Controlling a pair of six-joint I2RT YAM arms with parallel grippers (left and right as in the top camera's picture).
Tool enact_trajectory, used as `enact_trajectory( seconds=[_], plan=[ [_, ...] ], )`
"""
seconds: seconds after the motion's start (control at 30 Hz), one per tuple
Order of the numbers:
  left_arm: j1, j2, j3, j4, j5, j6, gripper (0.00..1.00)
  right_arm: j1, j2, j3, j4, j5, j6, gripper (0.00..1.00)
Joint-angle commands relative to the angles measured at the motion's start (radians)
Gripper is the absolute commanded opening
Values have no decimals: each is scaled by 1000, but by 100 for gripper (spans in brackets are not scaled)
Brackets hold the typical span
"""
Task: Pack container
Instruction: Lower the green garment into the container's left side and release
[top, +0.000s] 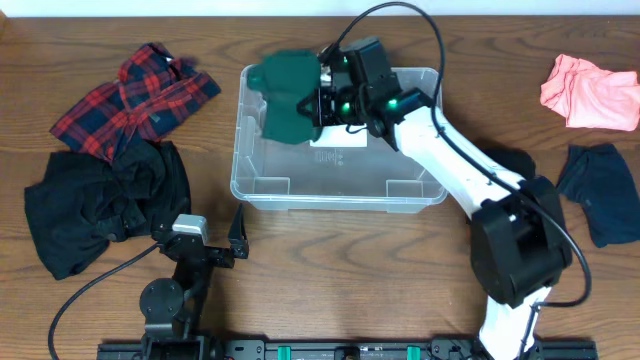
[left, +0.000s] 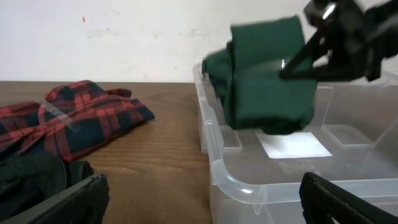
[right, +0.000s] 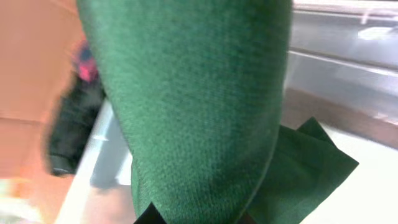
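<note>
Plaid shirt (top: 130, 95), black garment (top: 100, 205) left of container (top: 340, 196); pink cloth (top: 590, 90), navy cloth (top: 605, 190) right. Mid wooden table (top: 340, 280), white wall (left: 124, 37) behind. Clamped on green cloth (top: 285, 95) above container's left end, right gripper (top: 322, 95); left gripper (top: 200, 240) wide, empty.

In our right wrist view the green cloth (right: 186, 106) hides the right fingers (left: 305, 53) almost wholly, and we find everything behind it blurred. The left wrist picture's edge cuts off the left fingers (left: 68, 202) and the black garment (left: 31, 180).
</note>
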Motion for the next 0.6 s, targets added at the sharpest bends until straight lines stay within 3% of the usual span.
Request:
enact_trajectory(
  seconds=[0.0,0.17,0.37,0.43,0.47,0.5,0.53,0.57],
  plan=[
    [-3,1,-19,-32,6,-2,98,-5,-32,5,-4,-70,222,1],
    [-3,1,-19,-32,6,-2,98,-2,-32,5,-1,-77,341,1],
    [-3,1,-19,-32,6,-2,98,3,-32,5,-3,-77,360,1],
    [-3,1,-19,-32,6,-2,98,3,-32,5,-5,-77,359,28],
    [-3,1,-19,-32,6,-2,98,3,-32,5,-8,-77,359,56],
    [-3,1,-19,-32,6,-2,98,4,-32,5,-11,-77,351,76],
    [-3,1,-19,-32,6,-2,98,5,-32,5,-11,-77,338,91],
    [-3,1,-19,-32,6,-2,98,7,-32,5,-11,-81,326,99]
  ],
)
